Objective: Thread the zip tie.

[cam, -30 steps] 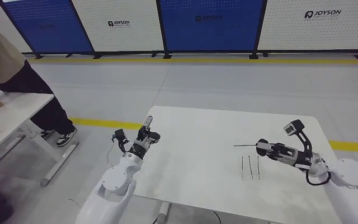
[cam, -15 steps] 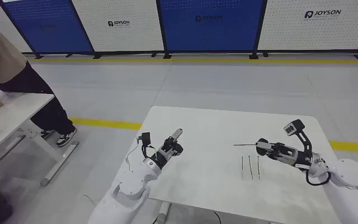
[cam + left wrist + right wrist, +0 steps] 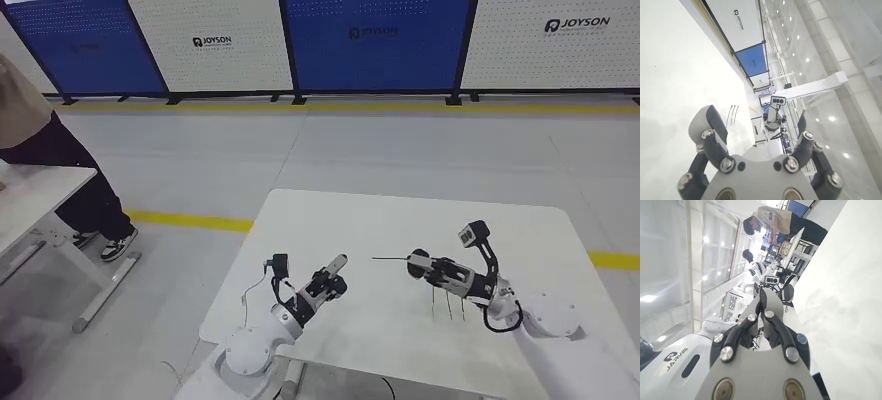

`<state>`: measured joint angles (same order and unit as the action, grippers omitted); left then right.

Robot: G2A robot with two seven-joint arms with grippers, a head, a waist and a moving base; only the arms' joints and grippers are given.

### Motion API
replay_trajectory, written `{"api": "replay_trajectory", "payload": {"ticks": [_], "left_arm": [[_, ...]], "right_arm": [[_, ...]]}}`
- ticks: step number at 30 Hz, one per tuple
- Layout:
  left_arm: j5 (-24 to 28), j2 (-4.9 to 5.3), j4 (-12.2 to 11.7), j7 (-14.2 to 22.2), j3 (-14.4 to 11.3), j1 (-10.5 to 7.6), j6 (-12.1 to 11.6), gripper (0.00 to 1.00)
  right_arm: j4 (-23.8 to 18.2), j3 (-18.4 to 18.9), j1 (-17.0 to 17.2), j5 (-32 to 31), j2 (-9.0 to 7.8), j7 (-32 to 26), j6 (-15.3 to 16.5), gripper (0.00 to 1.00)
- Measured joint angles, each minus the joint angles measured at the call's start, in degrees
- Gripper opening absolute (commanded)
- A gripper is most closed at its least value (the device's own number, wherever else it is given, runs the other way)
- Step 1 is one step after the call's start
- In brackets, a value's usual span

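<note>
Plainly, the right gripper [image 3: 413, 262] is clenched on one end of a zip tie [image 3: 390, 259]. In its own wrist view the two fingers [image 3: 772, 303] are pressed together with no gap. The tie is held clear of the table [image 3: 400, 215] as a thin, straight, dark line. Its long axis runs about level across the table, and its free end points away from the right gripper towards the left gripper [image 3: 338, 272]. The strap is too fine to tell whether the pinched end is the head or the tail. The left gripper is released, its pads [image 3: 715, 117] spread wide with nothing between them, and it faces the right gripper from near the free tip, with a clear gap between them. My reading is that the coming move turns on this line-up, since the tie's free end already lies towards the open left gripper, which is the nearer arm to take it and bend it round. Three spare ties [image 3: 448, 303] lie side by side on the table just below the right gripper, running crosswise to the held one.
</note>
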<state>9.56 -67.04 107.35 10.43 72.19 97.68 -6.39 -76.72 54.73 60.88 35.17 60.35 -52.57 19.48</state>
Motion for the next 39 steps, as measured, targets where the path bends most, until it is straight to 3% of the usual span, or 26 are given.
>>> {"api": "replay_trajectory", "payload": {"ticks": [6, 10, 13, 18, 28, 34, 39], "left_arm": [[-0.01, 0.01, 0.0, 0.02, 0.03, -0.03, 0.04, 1.0], [2.09, -0.27, -0.37, -0.41, -0.89, -1.24, 0.97, 1.0], [1.99, -0.7, -0.66, -1.45, -3.45, -2.26, 1.62, 1.0], [2.47, -1.89, -3.87, -5.74, -8.64, -5.85, 2.71, 1.0], [2.78, -1.93, -3.89, -5.83, -8.81, -5.97, 2.62, 1.0], [9.74, -2.56, -3.54, -3.71, -10.23, -7.66, 1.08, 1.0], [9.63, -2.77, -3.86, -5.69, -10.64, -8.31, 1.94, 1.0]], "right_arm": [[-0.23, -0.03, 0.14, 0.07, -0.01, 0.04, -0.09, 0.0], [-1.65, -1.09, 1.08, 0.05, 0.67, 2.35, -0.01, 0.0], [-2.08, -2.47, 1.12, -1.47, 1.65, 5.32, 0.01, 0.0], [-1.61, -3.67, 1.47, -3.35, 2.98, 8.93, 0.01, 0.0], [-1.61, -3.64, 1.46, -3.28, 2.95, 8.85, 0.0, 0.0], [-1.61, -3.64, 1.46, -3.28, 2.95, 8.85, 0.0, 0.0], [-1.61, -3.65, 1.46, -3.28, 2.95, 8.85, 0.0, 0.0]]}}
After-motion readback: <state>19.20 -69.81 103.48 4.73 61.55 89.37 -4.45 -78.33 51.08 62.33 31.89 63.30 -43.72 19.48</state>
